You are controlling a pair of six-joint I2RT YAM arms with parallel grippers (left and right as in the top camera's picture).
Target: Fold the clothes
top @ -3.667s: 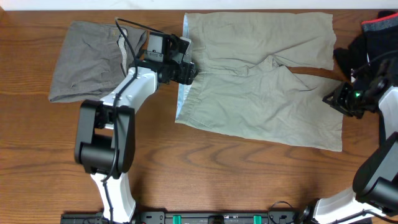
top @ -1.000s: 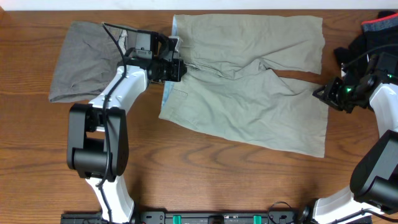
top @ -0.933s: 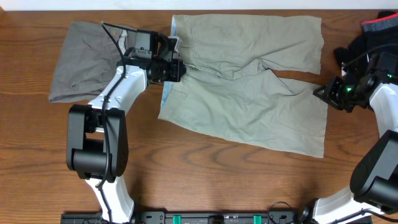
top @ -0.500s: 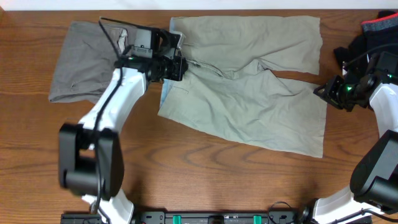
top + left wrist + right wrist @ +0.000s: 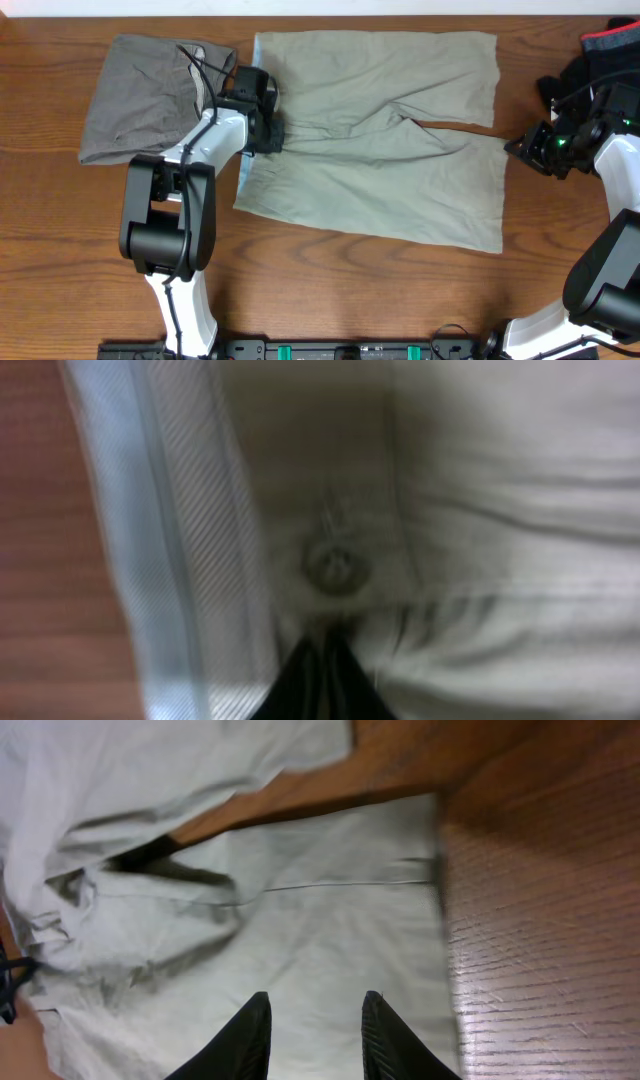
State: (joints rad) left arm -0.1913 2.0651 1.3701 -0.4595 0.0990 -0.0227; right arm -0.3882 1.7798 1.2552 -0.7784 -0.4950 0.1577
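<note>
Where the overhead view began at its upper left, the grey shorts [image 5: 140, 95] lay bunched on the wooden table [image 5: 350, 290]. Just to their right, the left gripper [image 5: 268, 132] sat on the waistband at the left edge of the khaki-green trousers [image 5: 390, 160]. Its jaws were pressed fully together. The left wrist view showed their dark tips at the bottom centre, pinching a pucker of cloth just below the button [image 5: 330, 565]. The light-blue waistband lining [image 5: 170, 540] ran as a strip down the left of that frame, with bare wood beyond it.

The trousers filled the middle of the overhead view, spread flat, with the waistband to the left and two legs reaching right. The upper leg ran along the top edge of the table and the lower one slanted toward the lower right. A narrow wedge of wood showed between them.

Near the right edge, the right gripper [image 5: 520, 150] sat just beside the hem of the lower leg. In the right wrist view its two fingers [image 5: 250, 1040] stood partly apart at the bottom of the frame, with only trouser cloth seen beyond the gap and nothing held. At the far upper right lay a dark garment [image 5: 605, 60] with a red band, apart from the trousers.
</note>
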